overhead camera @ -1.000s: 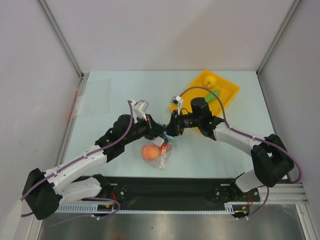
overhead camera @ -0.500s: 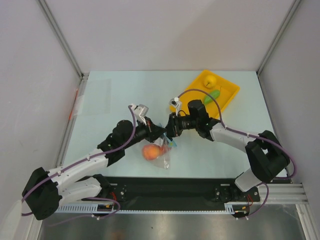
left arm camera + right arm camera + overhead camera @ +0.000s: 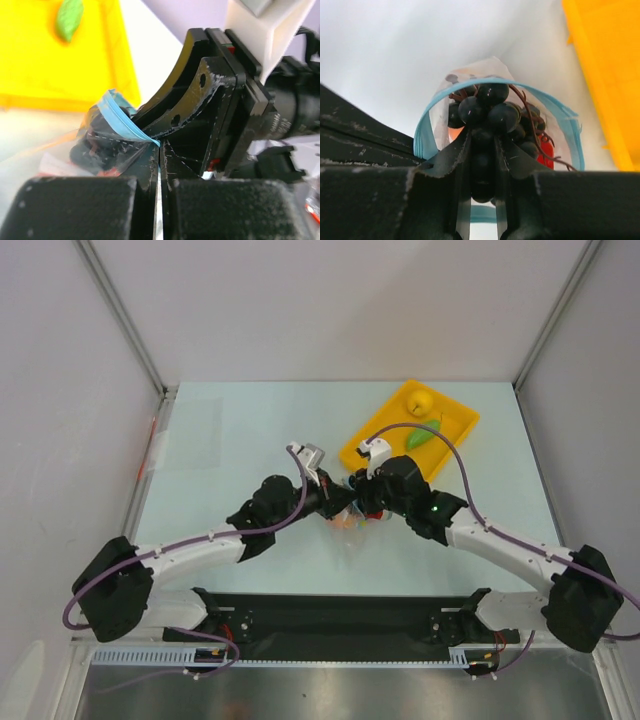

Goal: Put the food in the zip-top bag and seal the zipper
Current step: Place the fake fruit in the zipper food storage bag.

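Note:
The zip-top bag [image 3: 348,530] hangs between my two grippers in the middle of the table. My left gripper [image 3: 337,504] is shut on the bag's edge at the teal zipper [image 3: 117,120], which it pinches in the left wrist view [image 3: 160,147]. My right gripper [image 3: 363,508] is shut on the black grape bunch [image 3: 487,112] and holds it in the open bag mouth, ringed by the zipper [image 3: 422,135]. A red fruit [image 3: 546,150] and a peach-orange fruit [image 3: 455,134] lie inside the bag. A yellow fruit [image 3: 421,400] and a green fruit [image 3: 422,435] lie on the tray.
The yellow tray [image 3: 455,425] stands just behind and to the right of the grippers, close to the bag; it also shows in the left wrist view [image 3: 40,70] and the right wrist view [image 3: 610,60]. Grey walls and metal rails enclose the table on three sides.
Both grippers have moved right, toward the tray, taking the bag with them off the table. The bag now hangs bunched between them, with the grape bunch in its mouth.

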Robot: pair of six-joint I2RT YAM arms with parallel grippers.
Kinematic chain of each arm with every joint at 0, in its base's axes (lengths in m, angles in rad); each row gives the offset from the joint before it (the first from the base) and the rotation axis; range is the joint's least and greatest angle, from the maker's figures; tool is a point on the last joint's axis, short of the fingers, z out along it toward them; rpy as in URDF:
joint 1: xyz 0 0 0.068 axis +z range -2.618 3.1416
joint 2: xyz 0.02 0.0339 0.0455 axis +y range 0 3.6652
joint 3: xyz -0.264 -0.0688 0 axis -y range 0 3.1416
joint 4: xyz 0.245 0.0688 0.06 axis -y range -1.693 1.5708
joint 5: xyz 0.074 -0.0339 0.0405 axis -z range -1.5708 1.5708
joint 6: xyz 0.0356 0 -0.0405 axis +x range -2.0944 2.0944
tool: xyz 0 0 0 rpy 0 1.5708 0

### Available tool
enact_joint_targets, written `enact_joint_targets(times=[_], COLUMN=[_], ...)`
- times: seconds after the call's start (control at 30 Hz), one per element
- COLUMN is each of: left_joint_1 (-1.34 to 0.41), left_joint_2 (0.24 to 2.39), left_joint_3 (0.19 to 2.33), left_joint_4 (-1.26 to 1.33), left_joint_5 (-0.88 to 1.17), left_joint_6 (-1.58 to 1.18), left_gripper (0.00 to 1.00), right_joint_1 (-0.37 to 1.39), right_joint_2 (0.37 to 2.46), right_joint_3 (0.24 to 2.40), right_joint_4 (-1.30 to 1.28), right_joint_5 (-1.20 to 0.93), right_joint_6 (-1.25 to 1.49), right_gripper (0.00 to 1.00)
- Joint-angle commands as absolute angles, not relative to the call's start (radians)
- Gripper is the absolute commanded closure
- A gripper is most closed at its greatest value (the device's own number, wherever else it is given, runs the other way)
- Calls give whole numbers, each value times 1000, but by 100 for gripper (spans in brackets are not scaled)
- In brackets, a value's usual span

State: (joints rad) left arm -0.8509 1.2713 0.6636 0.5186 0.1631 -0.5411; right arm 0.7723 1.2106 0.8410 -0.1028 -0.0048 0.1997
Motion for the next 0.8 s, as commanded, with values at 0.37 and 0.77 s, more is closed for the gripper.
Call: enact_joint_targets(times=[0.37,0.77], left_joint_1=[-809,-759], left_joint_2=[1218,1189], left_joint_3=[416,411], left_joint_4=[779,732], left_joint_5=[34,45], left_joint_6=[-531,-546], left_gripper=[100,100], right_joint_1=[822,818], right_joint_2=[1381,1201], right_joint_3=[924,951], right_joint_4=[-63,-192], right_joint_5=[-28,73], right_joint_6=[186,179], right_gripper=[47,52])
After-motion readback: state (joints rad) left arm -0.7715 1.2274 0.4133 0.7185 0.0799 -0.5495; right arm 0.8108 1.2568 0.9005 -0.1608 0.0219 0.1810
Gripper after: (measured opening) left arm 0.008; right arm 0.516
